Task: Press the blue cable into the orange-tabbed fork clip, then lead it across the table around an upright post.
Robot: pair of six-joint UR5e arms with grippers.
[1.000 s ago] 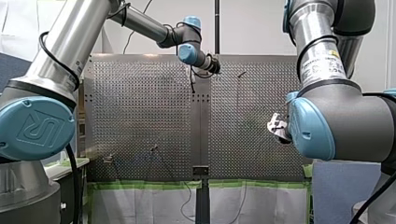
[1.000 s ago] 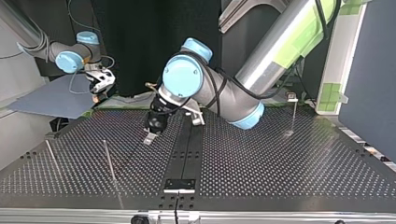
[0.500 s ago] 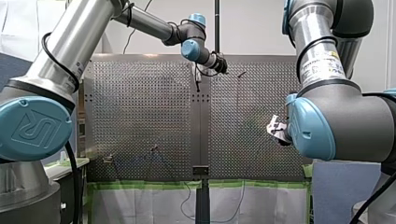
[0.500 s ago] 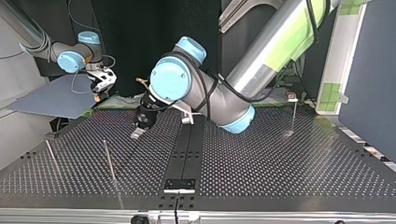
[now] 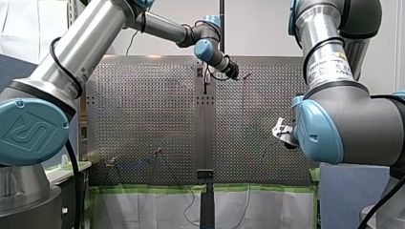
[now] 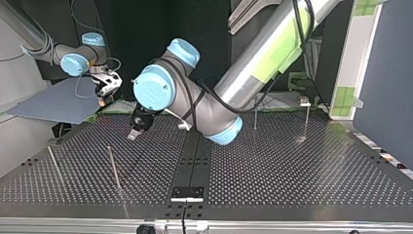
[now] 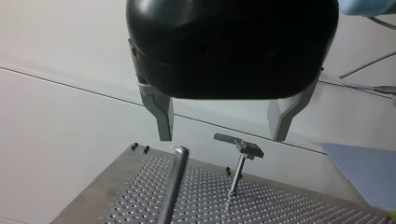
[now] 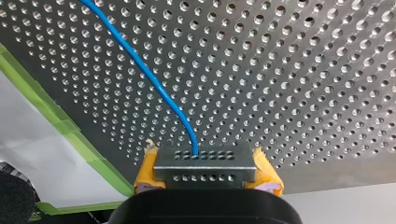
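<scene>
In the right wrist view the blue cable (image 8: 140, 65) runs across the perforated table (image 8: 303, 70) and ends between the yellow pads (image 8: 145, 171) of my right gripper (image 8: 205, 161), which is shut on it. That gripper (image 6: 106, 87) hangs past the table's far corner at the top view's left. My left gripper (image 7: 223, 121) is open with nothing between its metal fingers (image 7: 161, 116). It hovers (image 6: 136, 127) high over the far left of the table, and a T-topped post (image 7: 238, 147) stands ahead of it. A small clip on a stem (image 6: 304, 102) stands at the top view's far right.
Two thin upright posts (image 6: 114, 168) (image 6: 53, 163) stand near the top view's left front. Another post (image 6: 255, 113) rises right of my left arm's elbow. A black strip (image 6: 195, 161) runs down the table's middle. A grey-blue sheet (image 6: 53, 105) and green tape (image 8: 70, 130) border the table.
My left arm has swung toward the top view's left, carrying its open gripper from near the middle strip further out. The right arm has stayed where it was.
</scene>
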